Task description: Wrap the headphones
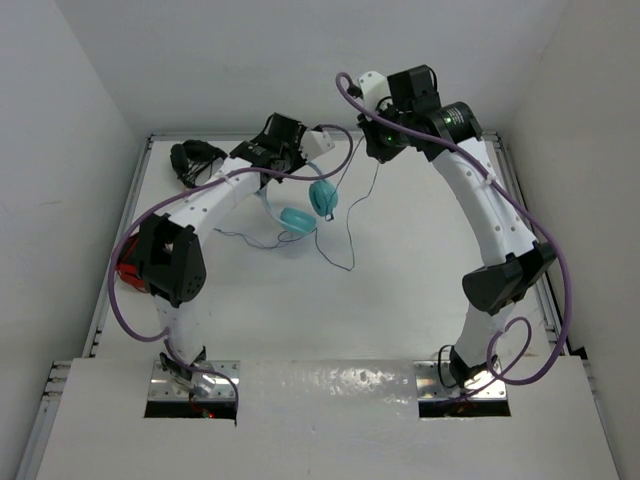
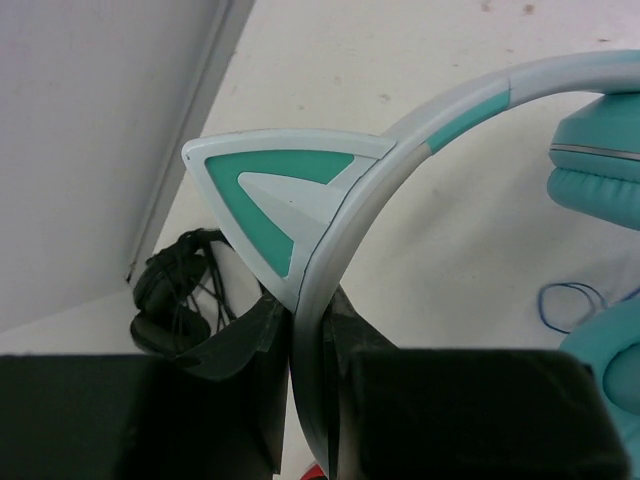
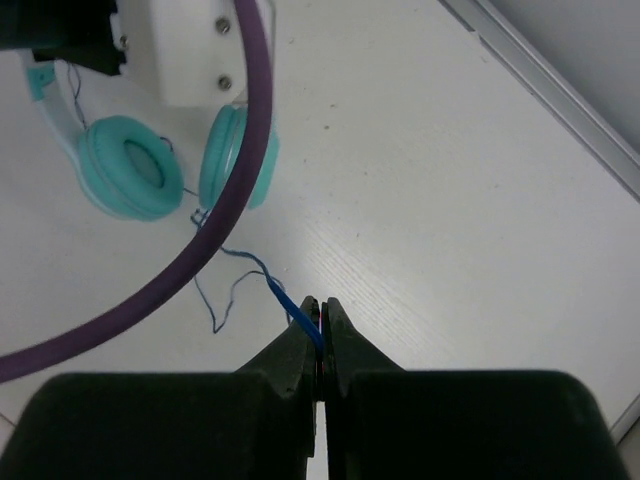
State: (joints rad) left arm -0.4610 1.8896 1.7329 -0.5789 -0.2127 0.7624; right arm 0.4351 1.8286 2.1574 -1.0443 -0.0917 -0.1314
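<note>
The teal headphones (image 1: 300, 210) are held up over the back middle of the table, both round earcups (image 3: 125, 165) showing in the right wrist view. My left gripper (image 2: 310, 330) is shut on the pale headband (image 2: 335, 240), just below its teal cat ear (image 2: 270, 190). In the top view that gripper (image 1: 290, 160) sits over the headband. The thin dark cable (image 1: 348, 235) trails from the earcups across the table and up to my right gripper (image 1: 383, 145). The right gripper (image 3: 320, 320) is shut on the blue end of the cable (image 3: 285, 298), raised above the table.
Black headphones (image 1: 195, 160) lie in the back left corner, also showing in the left wrist view (image 2: 170, 300). Red headphones (image 1: 128, 272) sit at the left edge, partly behind the left arm. The left arm's purple hose (image 3: 230, 200) crosses the right wrist view. The table's raised rim (image 3: 550, 90) runs nearby.
</note>
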